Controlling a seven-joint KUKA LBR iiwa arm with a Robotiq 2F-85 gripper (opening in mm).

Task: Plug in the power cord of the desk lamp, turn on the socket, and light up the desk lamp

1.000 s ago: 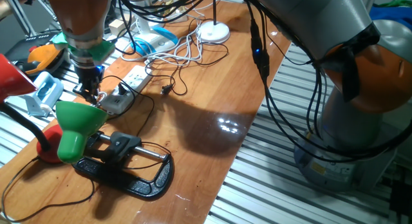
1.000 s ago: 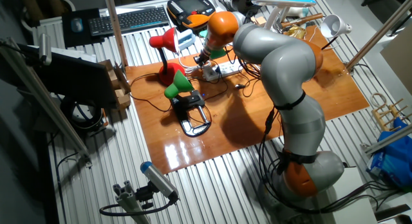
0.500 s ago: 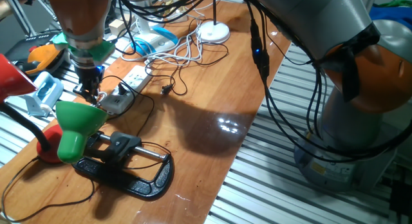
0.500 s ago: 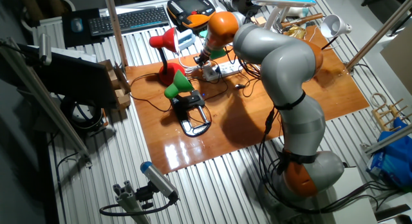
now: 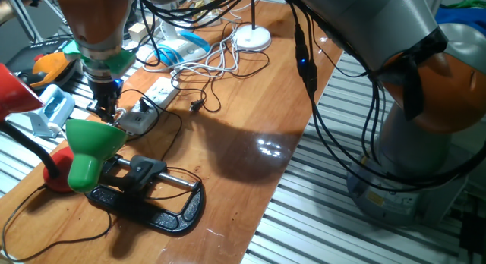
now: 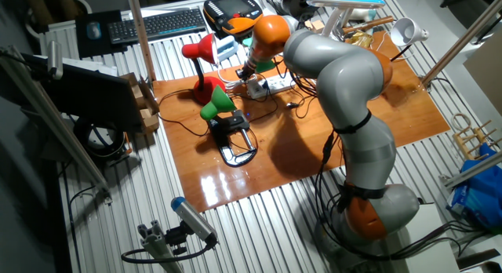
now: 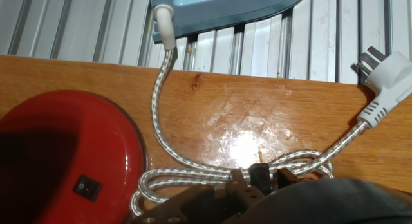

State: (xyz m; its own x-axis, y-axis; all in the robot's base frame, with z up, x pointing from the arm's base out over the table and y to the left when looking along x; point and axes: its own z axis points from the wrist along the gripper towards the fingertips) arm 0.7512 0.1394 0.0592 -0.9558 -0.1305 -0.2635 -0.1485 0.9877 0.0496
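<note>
1. Gripper (image 5: 106,106) hangs low over the looped braided cord beside the near end of the socket (image 5: 156,92), fingers pointing down at the cord's black tie by the green lamp shade (image 5: 93,142). Can't tell if jaws are spread or pinched: too small in both fixed views, and hand view shows the fingertips only dark and blurred at the bottom edge, by the cord's black tie.
2. Socket = long white strip lying on the wooden table (image 5: 250,143), far end running toward the tangle of white cables (image 5: 220,63). In the other fixed view it sits just under the orange wrist, socket (image 6: 267,86).
3. A small black plug (image 5: 197,105) on thin black cord lies loose on the wood, just beside the strip, not in any outlet. Whose cord it is: can't trace for sure.
4. Hand view: red lamp base (image 7: 61,166) w/ small rocker switch, a braided silver cord (image 7: 193,166) looped on the wood, ending in a white plug (image 7: 386,89) lying free at the right. A blue-grey appliance sits at the top edge.
5. Step, by my read: working at the looped braided cord, at its black tie; no lamp looks lit, so task prob. not finished.
6. Next move calls for: confirm a plug is seated, press straight down on the strip's switch w/o sliding the strip, then go to the lamp's own switch.
</note>
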